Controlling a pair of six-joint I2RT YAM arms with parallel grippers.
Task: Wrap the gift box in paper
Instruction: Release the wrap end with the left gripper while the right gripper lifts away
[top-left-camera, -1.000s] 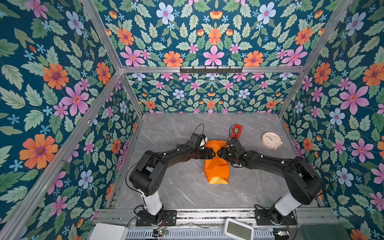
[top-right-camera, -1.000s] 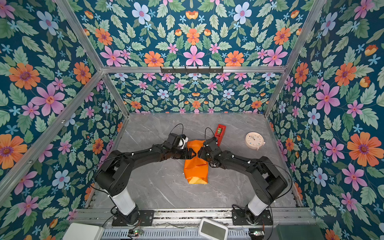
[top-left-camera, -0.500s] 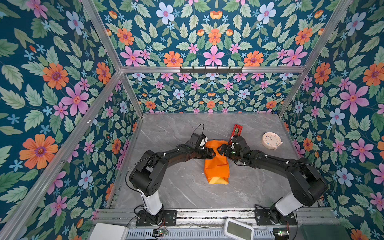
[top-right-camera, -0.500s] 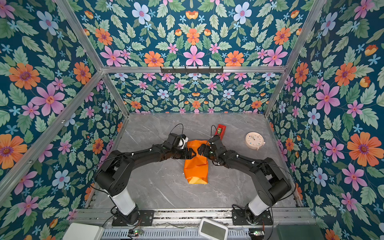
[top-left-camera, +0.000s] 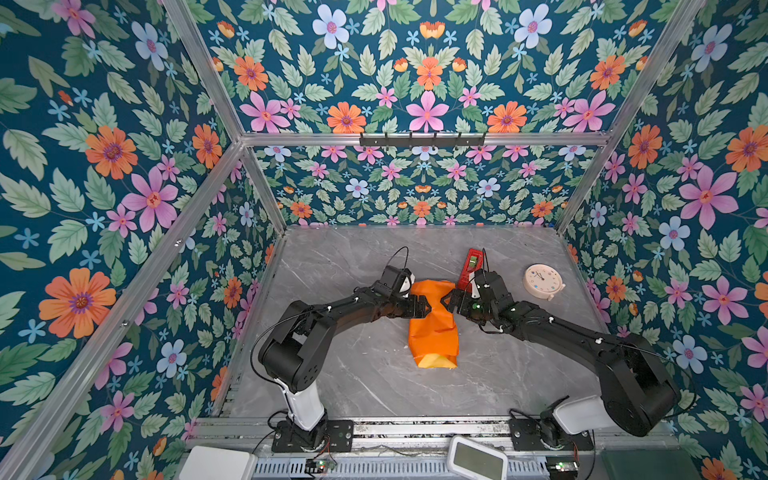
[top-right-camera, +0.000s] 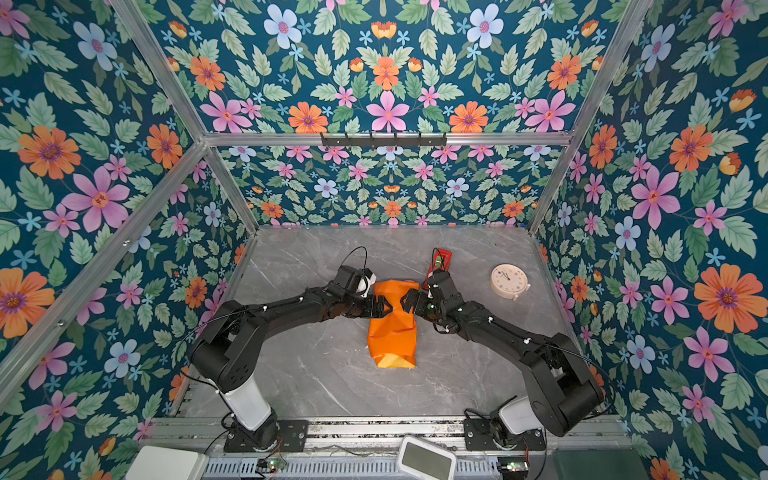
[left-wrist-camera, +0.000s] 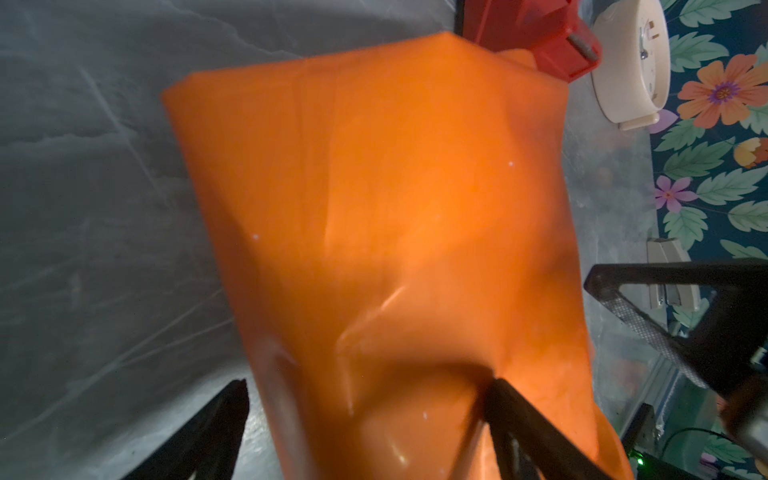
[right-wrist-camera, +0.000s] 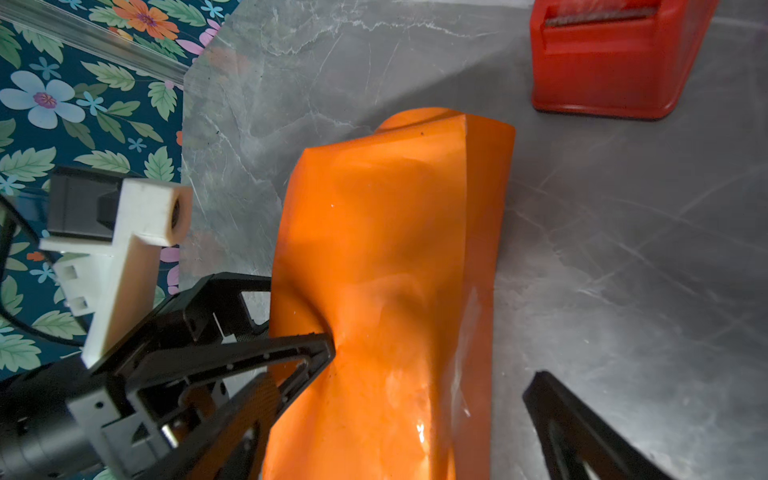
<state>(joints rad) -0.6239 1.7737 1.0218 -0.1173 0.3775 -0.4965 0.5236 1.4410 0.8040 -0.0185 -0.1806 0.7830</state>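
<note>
Compared with a second ago, the right gripper's jaws stand wider and its arm has swung outward. The orange bundle lies where it did.

Left gripper (top-left-camera: 424, 308): on the side of the paper away from the tape dispenser (top-left-camera: 471, 266), at the bundle's pinched waist. Its jaws are spread. In the right wrist view one of its fingertips (right-wrist-camera: 326, 345) dents the glossy face. In the left wrist view the other finger (left-wrist-camera: 216, 428) hangs over bare table (top-left-camera: 353, 374), just off the sheet's edge. Nothing is pinched.

Paper (top-left-camera: 434, 328): rolled orange side out into a creased tube. One end lies just beside the dispenser, and the long axis runs from there towards the robot's bases. The end away from the dispenser gapes and shows yellow. The gift box is not visible; it is judged to sit inside the tube.

Right gripper (top-left-camera: 449, 302): between the paper's waist and the dispenser, jaws spread and holding nothing. Whether its tips touch the sheet cannot be told. A clock (top-left-camera: 540, 281) lies beyond the dispenser, well clear.

Finding: the tube's axis lies crosswise to the line joining the two grippers, so each faces a long side, not an open end. The left gripper bears on the paper. The right is nearer the dispenser and is judged better placed to fetch tape.
</note>
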